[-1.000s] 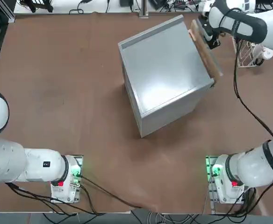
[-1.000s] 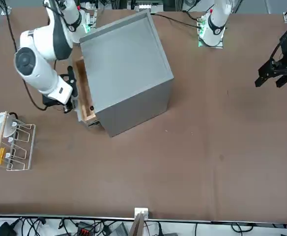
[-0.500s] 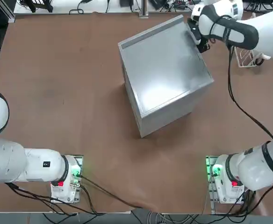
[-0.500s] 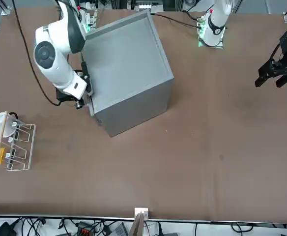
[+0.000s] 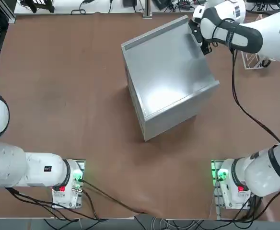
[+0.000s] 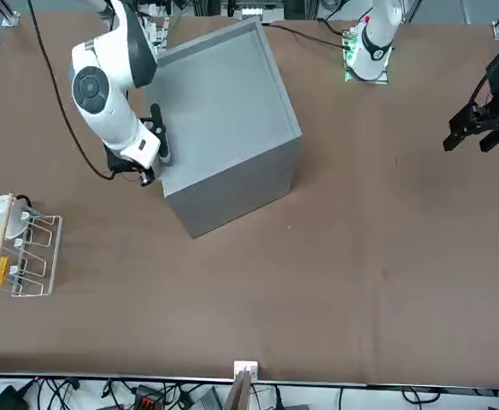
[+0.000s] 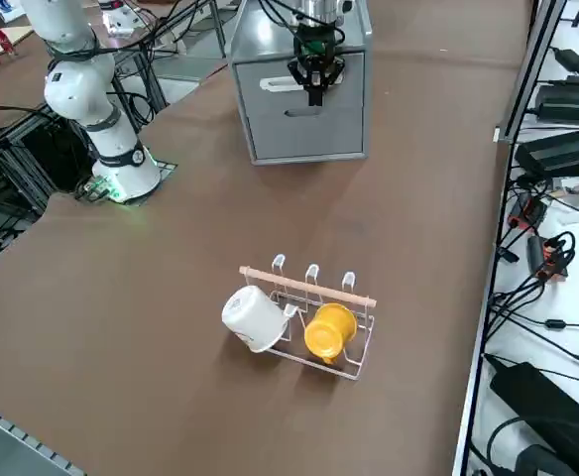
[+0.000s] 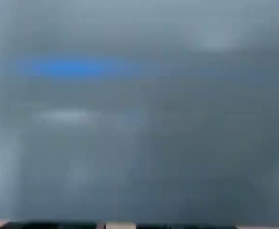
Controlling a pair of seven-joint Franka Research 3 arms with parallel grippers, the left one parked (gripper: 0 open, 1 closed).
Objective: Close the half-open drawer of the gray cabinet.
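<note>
Gray metal, closed-looking: the gray cabinet (image 7: 311, 137), its drawer (image 7: 314, 92) flush, directly before the right gripper (image 7: 315, 99). Gripper: fingers shut, nothing held, at the drawer front. Advised handling: press squarely and gently until seated, then back straight off, cabinet unshifted.

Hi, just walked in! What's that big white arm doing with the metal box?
The robot's right arm has its jaws, which are shut, up against the drawer front of the gray cabinet. It seems to be pushing the drawer in rather than gripping it. The drawer looks closed now, with no wooden side showing. Nearby on the table, a wire rack holds a white mug and a yellow one.
</note>
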